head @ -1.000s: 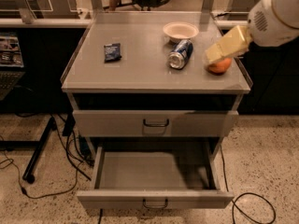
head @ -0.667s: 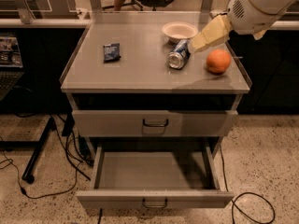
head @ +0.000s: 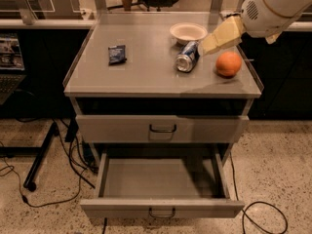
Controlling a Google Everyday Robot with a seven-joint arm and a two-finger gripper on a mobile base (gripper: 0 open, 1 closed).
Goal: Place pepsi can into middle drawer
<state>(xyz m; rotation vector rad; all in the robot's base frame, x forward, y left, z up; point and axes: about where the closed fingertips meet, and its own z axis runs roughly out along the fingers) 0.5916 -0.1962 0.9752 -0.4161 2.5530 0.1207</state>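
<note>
Gripper [head: 204,47] hangs above the cabinet top [head: 146,77]. Whether its tip is touching the can [head: 187,56], I cannot tell. It is open and holds nothing. The can lies on its side between the bowl [head: 188,31] and the orange [head: 228,64]. A snack packet [head: 117,53] lies well apart. The middle drawer [head: 161,177] is pulled out, and the drawer above [head: 122,128] is closed.
</note>
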